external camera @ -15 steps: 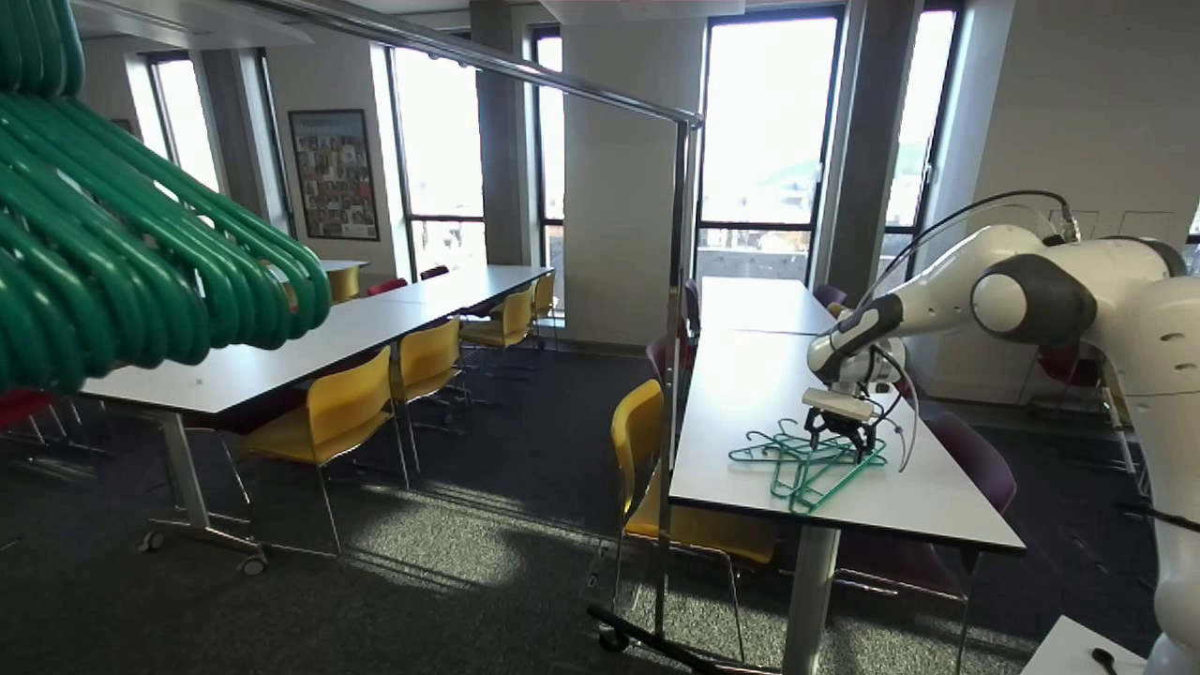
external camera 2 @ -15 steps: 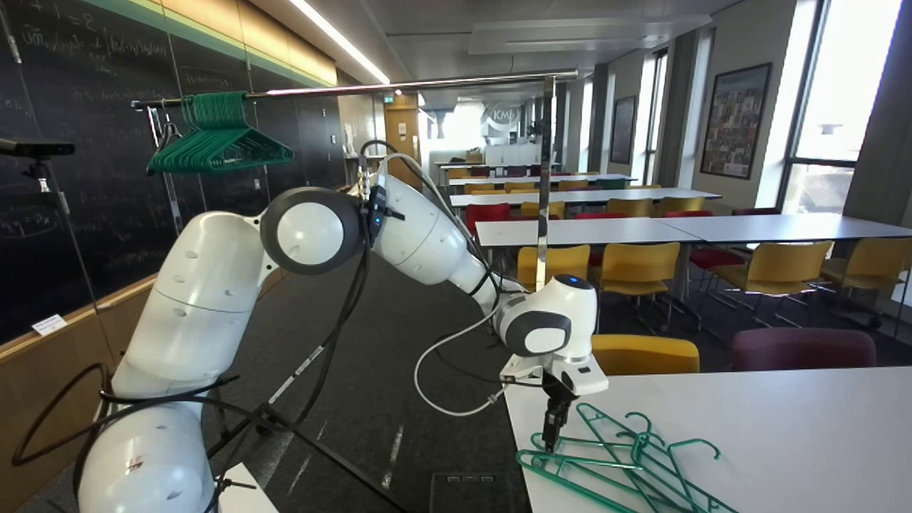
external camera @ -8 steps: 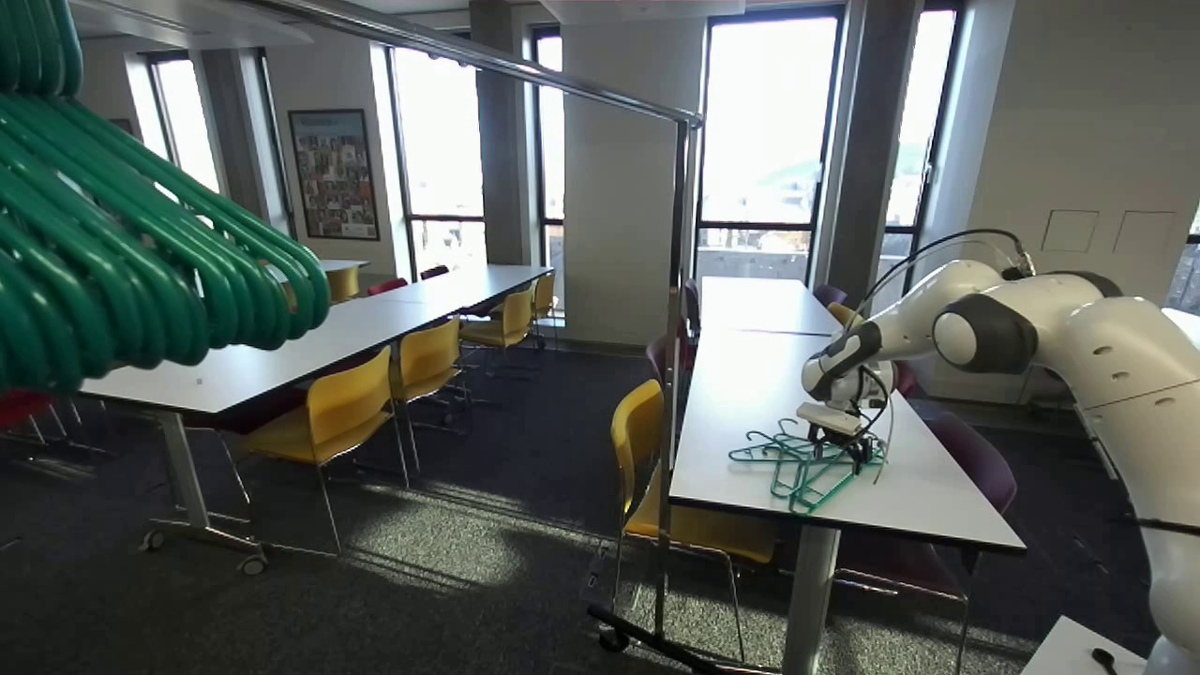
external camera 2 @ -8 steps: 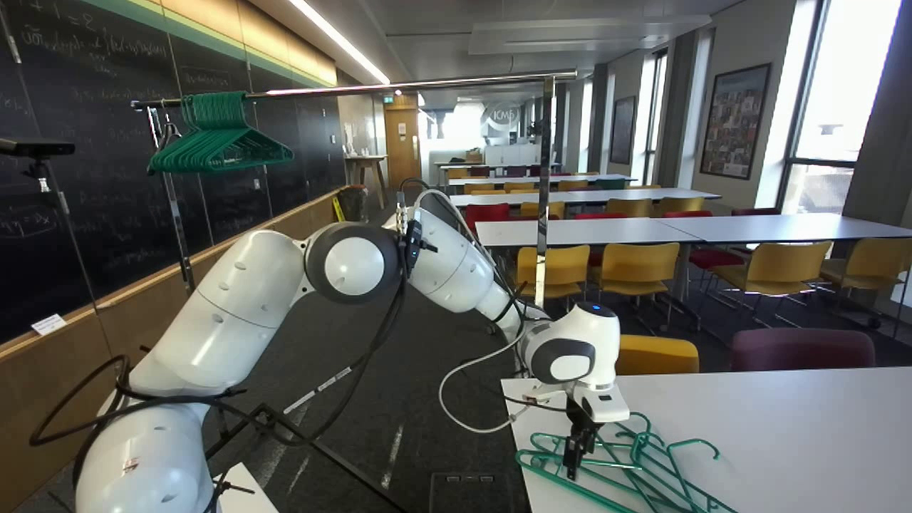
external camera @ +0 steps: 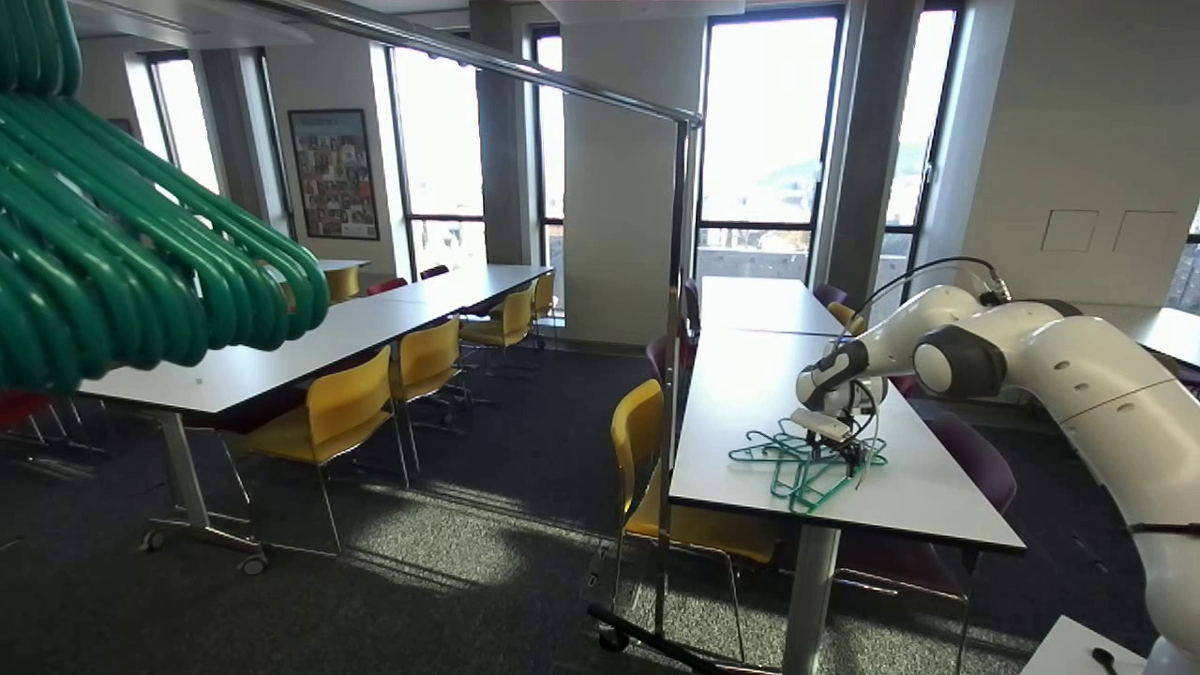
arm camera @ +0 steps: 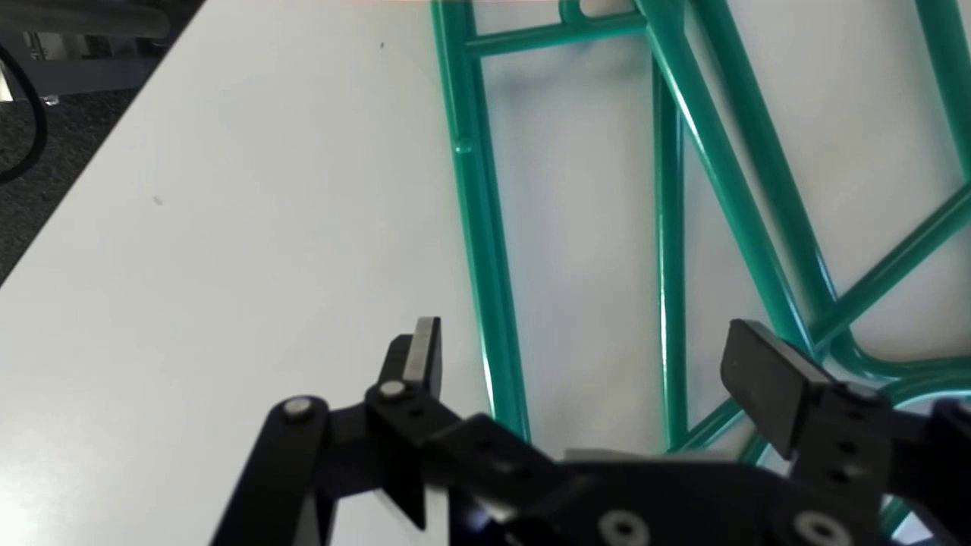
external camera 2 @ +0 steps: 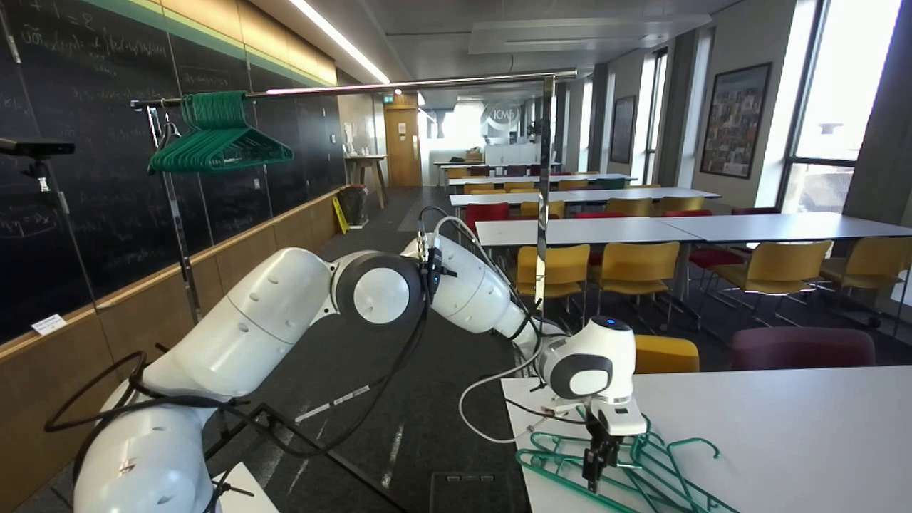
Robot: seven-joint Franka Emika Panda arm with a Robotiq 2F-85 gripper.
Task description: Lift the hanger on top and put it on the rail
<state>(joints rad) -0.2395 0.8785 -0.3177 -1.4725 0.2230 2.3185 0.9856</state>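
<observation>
Several thin green hangers lie tangled in a pile on the white table, seen in both exterior views. I cannot tell for certain which hanger is on top. In the wrist view, a long hanger bar and a slimmer green bar run between the fingers of my gripper, untouched by the left finger. The right finger stands over or close to a crossing of bars. My gripper points down, low over the pile, spread wide with nothing held. The silver rail stretches high above, off to one side of the table.
A dense bunch of green hangers hangs at one end of the rail. An upright pole stands beside the table, near a yellow chair. A purple chair is at the opposite side. The table edge shows in the wrist view.
The arm has reached farther out and lower; my gripper has travelled across the pile, away from the robot's base. Its jaws remain apart. The hangers on the table lie as before.
</observation>
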